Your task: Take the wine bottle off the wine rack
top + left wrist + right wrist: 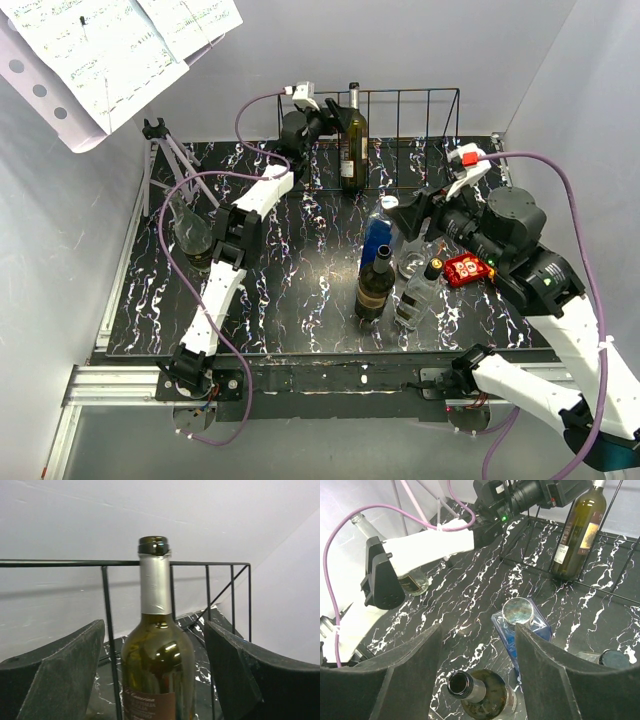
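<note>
Left claw [155, 630] is wide open, one finger on either side of the wine bottle [157, 660], with daylight on both flanks and no contact. The bottle stands upright in the wine rack [210, 563]: thin black wire bars just beyond the claw, top rail crossing behind the neck. It's dark olive glass with silver foil on the neck and a tan label low down, the script too blurred to read.

Over to the right claw [477, 635]: open too, gripping nothing, hanging above a cluster of bottles. Right beneath it are a blue bottle [540, 630] with a round silvery cap and a dark bottle [470, 690] with an open mouth. All of it sits on the table [600, 615], black with white marble veining.
</note>
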### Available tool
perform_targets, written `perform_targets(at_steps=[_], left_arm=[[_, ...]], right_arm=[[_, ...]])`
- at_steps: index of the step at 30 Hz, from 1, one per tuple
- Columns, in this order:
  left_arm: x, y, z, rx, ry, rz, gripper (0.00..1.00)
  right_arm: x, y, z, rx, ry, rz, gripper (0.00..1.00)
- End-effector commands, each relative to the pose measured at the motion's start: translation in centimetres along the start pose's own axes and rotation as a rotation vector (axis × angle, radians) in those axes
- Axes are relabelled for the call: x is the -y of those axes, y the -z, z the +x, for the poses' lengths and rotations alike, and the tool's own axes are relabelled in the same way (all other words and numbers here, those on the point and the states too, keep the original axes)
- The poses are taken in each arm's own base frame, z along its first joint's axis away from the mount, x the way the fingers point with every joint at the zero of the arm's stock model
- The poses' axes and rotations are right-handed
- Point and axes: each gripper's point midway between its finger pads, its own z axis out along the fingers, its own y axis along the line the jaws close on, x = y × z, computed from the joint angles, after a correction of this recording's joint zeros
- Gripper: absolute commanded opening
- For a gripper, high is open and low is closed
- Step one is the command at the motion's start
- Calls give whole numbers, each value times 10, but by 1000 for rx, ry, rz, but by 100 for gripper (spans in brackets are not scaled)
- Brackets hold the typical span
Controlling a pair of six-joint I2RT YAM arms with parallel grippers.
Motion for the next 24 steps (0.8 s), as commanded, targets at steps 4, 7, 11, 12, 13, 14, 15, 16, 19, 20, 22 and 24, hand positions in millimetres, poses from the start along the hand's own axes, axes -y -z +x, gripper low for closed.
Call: perform_targets(at_steps=[4, 7, 11, 12, 13, 14, 15, 16, 19, 20, 22, 24], left_arm=[[47, -7, -26, 92, -69, 77, 81], [36, -10, -21, 111, -82, 33, 79], [25, -12, -18, 145, -102, 10, 78], [24, -13, -20, 159, -107, 8, 78], [21, -13, -20, 170, -112, 0, 78], [20, -13, -20, 178, -116, -7, 78], [18, -13, -20, 185, -123, -11, 77], [16, -13, -19, 188, -131, -15, 77], [10, -12, -15, 175, -135, -12, 67], [10, -12, -14, 167, -133, -3, 56], [10, -10, -13, 155, -134, 8, 33], [14, -9, -15, 146, -127, 20, 24]], right_arm=[[-5, -9, -16, 23, 4, -12, 67], [-5, -11, -16, 18, 2, -9, 66], [-4, -12, -16, 14, 0, -4, 66], [-4, -12, -16, 13, 0, -2, 66], [-4, -14, -16, 10, 1, -2, 66], [-4, -15, -16, 7, -1, 0, 66], [-3, -17, -16, 0, -1, 2, 66], [-4, -19, -18, -2, -3, 2, 66], [-2, -27, -15, -21, -3, 6, 66], [-2, -31, -13, -30, -3, 8, 65], [-2, -36, -13, -33, -10, 9, 65], [-3, -40, -15, -35, -13, 8, 65]])
